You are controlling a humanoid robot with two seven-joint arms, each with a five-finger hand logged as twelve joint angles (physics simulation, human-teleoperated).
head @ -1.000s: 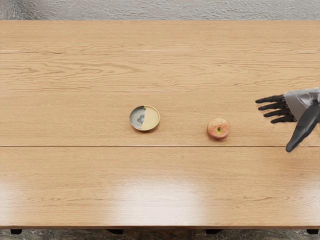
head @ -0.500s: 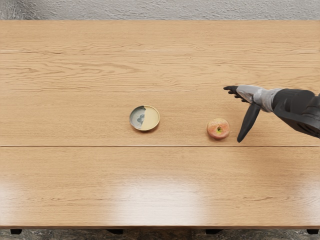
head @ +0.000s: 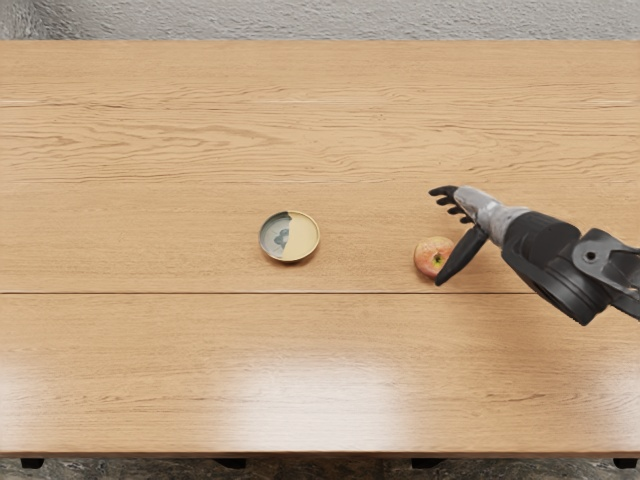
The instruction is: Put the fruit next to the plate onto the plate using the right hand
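Head view only. Table (head: 200,350) is showing light wood planks with fine grain. A seam is running across just below the fruit, and glossy glare is sitting on the near part. Plate (head: 289,236) is lying near the middle: small, round, shallow, thin pale rim, glazed half grey-blue and half cream. Fruit (head: 432,258) is sitting on bare wood to the right of the plate, well apart from it, not on it. It is round, with reddish-orange skin, a yellowish patch and a dark dimple facing up. Right hand (head: 466,218) is coming in from the right edge on a dark, rounded forearm (head: 555,262) with a grey wrist. Black fingers (head: 443,196) are spreading loose behind the fruit, gripping nothing. Thumb (head: 458,262) is pointing down and overlapping the fruit's right side; cannot tell whether it is touching. Bare wood is running between fruit and plate. Open tabletop is lying wide on all sides, with the far and near edges well away from both. Grey textured floor (head: 300,18) is showing past the far edge.
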